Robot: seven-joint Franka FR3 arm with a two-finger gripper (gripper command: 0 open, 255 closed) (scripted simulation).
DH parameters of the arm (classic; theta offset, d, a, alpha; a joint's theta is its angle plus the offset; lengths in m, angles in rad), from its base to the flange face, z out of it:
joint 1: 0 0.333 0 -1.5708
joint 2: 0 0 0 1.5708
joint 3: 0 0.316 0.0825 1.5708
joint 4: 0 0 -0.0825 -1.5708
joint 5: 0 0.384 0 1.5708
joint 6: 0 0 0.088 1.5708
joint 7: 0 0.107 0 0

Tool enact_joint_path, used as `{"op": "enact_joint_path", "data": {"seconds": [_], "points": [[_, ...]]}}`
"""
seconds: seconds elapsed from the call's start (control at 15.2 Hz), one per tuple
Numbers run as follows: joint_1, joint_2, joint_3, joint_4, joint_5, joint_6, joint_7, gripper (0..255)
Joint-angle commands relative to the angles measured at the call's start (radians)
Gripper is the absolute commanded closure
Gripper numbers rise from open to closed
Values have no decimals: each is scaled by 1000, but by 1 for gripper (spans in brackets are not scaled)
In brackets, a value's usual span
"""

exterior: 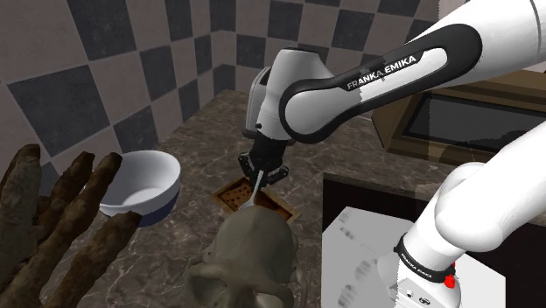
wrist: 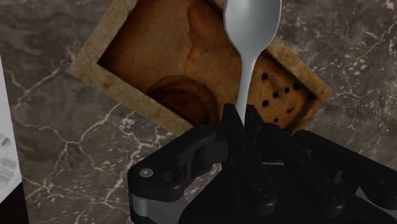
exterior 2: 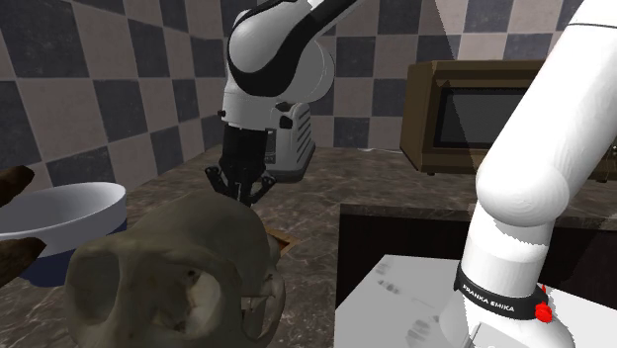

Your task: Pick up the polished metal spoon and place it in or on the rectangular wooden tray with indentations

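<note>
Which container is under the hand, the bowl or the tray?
The brown tray: the hand holds the spoon right above it. The white bowl stands apart, toward the shoulder view's left.

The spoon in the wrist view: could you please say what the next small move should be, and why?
Probably lower it a little, then release: the fingers clasp the spoon by its handle, its bowl hanging over the tray.

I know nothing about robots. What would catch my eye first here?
A greyish skull looms in the second exterior view's foreground, in front of the arm. Behind it, the black pincer clasps a shiny spoon over a brown tray with hollows on the dark marbled counter.
</note>
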Motion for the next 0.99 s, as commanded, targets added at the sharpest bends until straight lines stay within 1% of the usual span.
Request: {"op": "enact_joint_path", "data": {"seconds": [0.0,0.2,0.26,0.59,0.86,0.92], "points": [[0,1,0,0,0,2,0,255],[0,1,0,0,0,1,0,255],[0,1,0,0,0,1,0,0],[0,1,0,0,0,1,0,0],[-5,-92,-41,52,-5,-146,-6,0],[-4,-92,-41,52,-5,-146,-6,0]]}}
